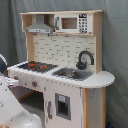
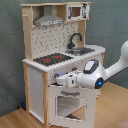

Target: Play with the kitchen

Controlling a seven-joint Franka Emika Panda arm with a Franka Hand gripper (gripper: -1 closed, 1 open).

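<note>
The kitchen (image 1: pixel 62 65) is a tall toy unit of pale wood and white panels, seen in both exterior views. It has a red-ringed black hob (image 1: pixel 35 65), a black tap (image 1: pixel 85 59) over the sink (image 1: pixel 73 74), a grey hood (image 1: pixel 40 26) and a microwave panel (image 1: pixel 70 22). In the second exterior view the kitchen (image 2: pixel 60 30) shows its windowed oven door (image 2: pixel 70 106), which stands swung open from its left edge. My gripper (image 2: pixel 60 80) sits at the front panel just above that door's top edge, below the hob (image 2: pixel 52 59). Its wrist glows blue.
My white arm (image 2: pixel 112 70) reaches in from the second exterior view's right and fills the first exterior view's lower left corner (image 1: pixel 12 107). A grey curtain (image 1: pixel 115 45) hangs behind the kitchen. The wooden floor (image 2: pixel 110 110) lies in front.
</note>
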